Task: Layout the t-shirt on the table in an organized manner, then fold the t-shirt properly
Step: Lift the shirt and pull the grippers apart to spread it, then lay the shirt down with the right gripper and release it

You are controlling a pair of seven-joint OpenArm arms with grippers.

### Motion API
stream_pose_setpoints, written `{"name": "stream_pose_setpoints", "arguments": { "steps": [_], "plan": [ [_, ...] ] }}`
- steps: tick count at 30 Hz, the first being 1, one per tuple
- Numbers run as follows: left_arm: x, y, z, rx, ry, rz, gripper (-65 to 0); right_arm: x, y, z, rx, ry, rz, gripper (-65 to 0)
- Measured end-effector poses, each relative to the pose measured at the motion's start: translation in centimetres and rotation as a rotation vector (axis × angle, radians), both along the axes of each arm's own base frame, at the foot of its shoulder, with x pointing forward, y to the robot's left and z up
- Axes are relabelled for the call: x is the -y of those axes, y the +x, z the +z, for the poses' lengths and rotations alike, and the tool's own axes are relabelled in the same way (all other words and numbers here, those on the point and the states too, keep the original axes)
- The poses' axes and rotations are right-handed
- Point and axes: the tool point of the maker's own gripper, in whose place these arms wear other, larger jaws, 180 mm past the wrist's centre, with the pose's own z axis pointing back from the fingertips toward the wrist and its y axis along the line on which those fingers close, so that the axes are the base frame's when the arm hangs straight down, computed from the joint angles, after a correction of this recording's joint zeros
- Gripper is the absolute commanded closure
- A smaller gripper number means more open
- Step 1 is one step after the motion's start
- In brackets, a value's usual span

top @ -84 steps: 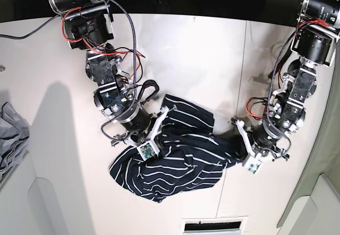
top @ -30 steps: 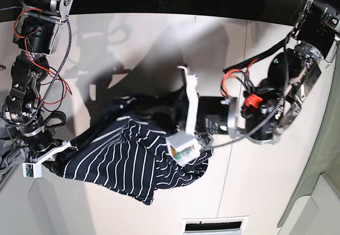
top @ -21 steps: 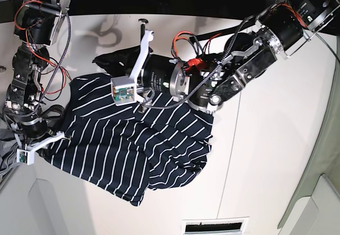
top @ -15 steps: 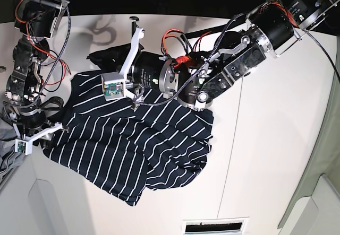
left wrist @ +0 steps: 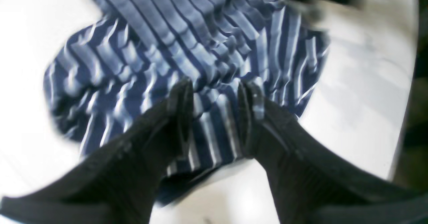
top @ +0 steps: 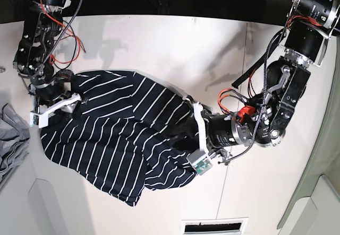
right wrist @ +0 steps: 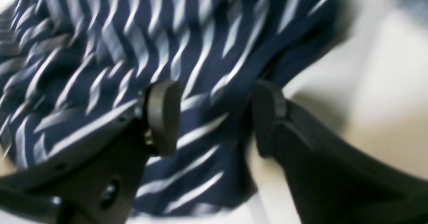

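Navy striped t-shirt crumpled on white table

No legible text, labels, brands, numbers or signs in any view. Shirt carries stripes only. Both wrist views motion-blurred; the arms show no readable print in the base view.

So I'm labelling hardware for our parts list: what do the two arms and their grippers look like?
Both arms are black, built of cylindrical motor segments with silver brackets, and exposed red and black wires run along them. A white bracket with a small green board sits near each wrist. The left gripper and the right gripper each have two dark, curved, matte fingers with flat pads.
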Motion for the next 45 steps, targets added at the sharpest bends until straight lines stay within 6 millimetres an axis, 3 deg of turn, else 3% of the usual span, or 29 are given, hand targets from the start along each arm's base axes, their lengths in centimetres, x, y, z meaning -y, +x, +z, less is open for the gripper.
{"name": "stream_pose_setpoints", "arguments": {
  "steps": [4, 9, 12, 21, 24, 28, 32, 36, 42, 45],
  "plan": [
    [-3.0, 1.1, -1.9, -0.084, -0.032, 0.103, -24.8, -0.1, -3.3, -1.0, -0.037, -0.008, -0.013, -34.1],
    [-5.3, -0.8, -4.9, -0.189, -0.037, 0.137, -24.8, 1.0, -7.8, -4.3, -0.151, -0.059, -0.065, -34.1],
    [-5.9, -1.6, -5.7, -0.213, -0.029, 0.139, -24.8, 0.7, -8.4, -4.8, -0.150, -0.053, -0.073, -34.1],
    [-5.4, -2.5, -6.1, -0.248, -0.053, 0.129, -24.8, 1.6, -4.0, -1.6, -0.003, -0.069, -0.113, -34.1],
    [-5.6, -2.7, -6.4, -0.258, -0.042, 0.129, -24.8, 1.5, -1.6, -0.8, 0.027, -0.064, -0.116, -34.1],
    [-5.2, -2.6, -5.8, -0.261, -0.082, 0.132, -24.8, 0.7, 0.8, -2.3, 0.000, -0.021, -0.103, -34.0],
    [-5.3, -2.6, -5.9, -0.262, -0.080, 0.132, -24.8, -0.5, 0.9, -4.4, -0.055, 0.024, -0.077, -34.0],
    [-5.3, -2.6, -5.9, -0.261, -0.076, 0.132, -24.8, -1.0, 1.2, -4.5, -0.053, 0.049, -0.080, -33.4],
    [-5.3, -2.6, -5.9, -0.261, -0.076, 0.132, -24.8, -1.2, 1.2, -4.5, -0.052, 0.057, -0.080, -2.2],
    [-5.3, -2.6, -5.9, -0.260, -0.076, 0.132, -24.8, -1.2, 1.3, -4.4, -0.045, 0.055, -0.082, 0.0]
  ]
}}
